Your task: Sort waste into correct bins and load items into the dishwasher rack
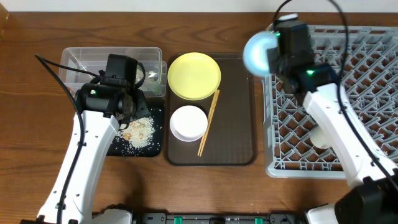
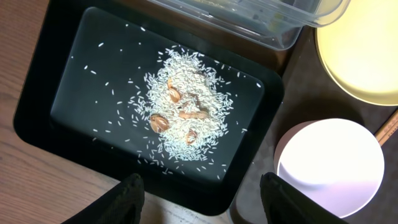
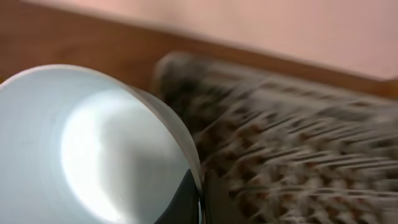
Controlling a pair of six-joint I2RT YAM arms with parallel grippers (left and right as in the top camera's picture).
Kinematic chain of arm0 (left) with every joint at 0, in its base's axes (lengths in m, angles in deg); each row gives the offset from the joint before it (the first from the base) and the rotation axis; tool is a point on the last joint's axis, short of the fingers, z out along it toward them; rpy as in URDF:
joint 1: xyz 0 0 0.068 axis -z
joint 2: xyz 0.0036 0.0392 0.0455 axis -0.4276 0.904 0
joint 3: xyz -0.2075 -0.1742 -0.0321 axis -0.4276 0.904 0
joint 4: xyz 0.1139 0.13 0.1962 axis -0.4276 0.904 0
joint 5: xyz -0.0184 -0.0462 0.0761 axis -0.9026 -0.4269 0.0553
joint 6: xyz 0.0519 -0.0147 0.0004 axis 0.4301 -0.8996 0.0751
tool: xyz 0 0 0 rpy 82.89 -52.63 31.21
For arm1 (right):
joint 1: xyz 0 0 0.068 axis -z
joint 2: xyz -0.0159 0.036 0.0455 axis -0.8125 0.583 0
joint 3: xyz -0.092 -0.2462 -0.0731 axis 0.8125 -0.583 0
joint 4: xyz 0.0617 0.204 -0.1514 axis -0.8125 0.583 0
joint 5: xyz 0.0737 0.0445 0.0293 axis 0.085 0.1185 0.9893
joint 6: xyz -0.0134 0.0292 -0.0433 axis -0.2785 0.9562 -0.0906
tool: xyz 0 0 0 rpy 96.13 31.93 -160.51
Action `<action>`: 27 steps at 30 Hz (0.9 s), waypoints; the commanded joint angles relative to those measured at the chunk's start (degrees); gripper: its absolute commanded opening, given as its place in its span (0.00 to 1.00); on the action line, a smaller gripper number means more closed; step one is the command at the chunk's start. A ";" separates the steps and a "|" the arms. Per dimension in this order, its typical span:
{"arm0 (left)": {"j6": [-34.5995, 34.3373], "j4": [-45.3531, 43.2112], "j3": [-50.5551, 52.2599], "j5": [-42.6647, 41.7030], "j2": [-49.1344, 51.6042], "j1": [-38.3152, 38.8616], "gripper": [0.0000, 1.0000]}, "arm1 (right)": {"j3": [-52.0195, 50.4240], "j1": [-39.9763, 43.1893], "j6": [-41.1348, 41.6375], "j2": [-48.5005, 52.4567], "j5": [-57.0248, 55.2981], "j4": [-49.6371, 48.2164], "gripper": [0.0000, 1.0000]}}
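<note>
My right gripper (image 3: 202,202) is shut on the rim of the light blue bowl (image 1: 258,52), held in the air at the left edge of the grey dishwasher rack (image 1: 367,93); the bowl (image 3: 93,143) fills the left part of the right wrist view, blurred. My left gripper (image 2: 202,199) is open and empty above the black tray (image 2: 56,134), which holds rice scraps (image 2: 183,112). The yellow plate (image 1: 194,75), white bowl (image 1: 188,122) and chopsticks (image 1: 208,122) lie on the brown tray (image 1: 239,124). The clear tub (image 1: 81,59) is behind the black tray (image 1: 118,147). A pale cup (image 1: 323,135) sits in the rack.
The left arm (image 1: 87,143) hangs over the black tray and part of the clear tub. The right arm (image 1: 342,130) crosses the rack. Bare wooden table (image 1: 25,124) lies left of the bins and along the front edge.
</note>
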 commanded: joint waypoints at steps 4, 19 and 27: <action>-0.28 0.02 -0.50 1.36 -0.42 -0.31 0.63 | 0.52 1.99 -6.51 1.66 -22.05 -8.20 0.01; -0.28 0.00 -0.50 1.36 -0.42 -0.31 0.63 | 0.52 4.76 -25.27 14.53 -28.72 -25.83 0.01; -0.28 -0.17 -0.50 1.36 -0.42 -0.31 0.63 | 0.52 4.02 -25.24 19.39 -32.41 -27.23 0.01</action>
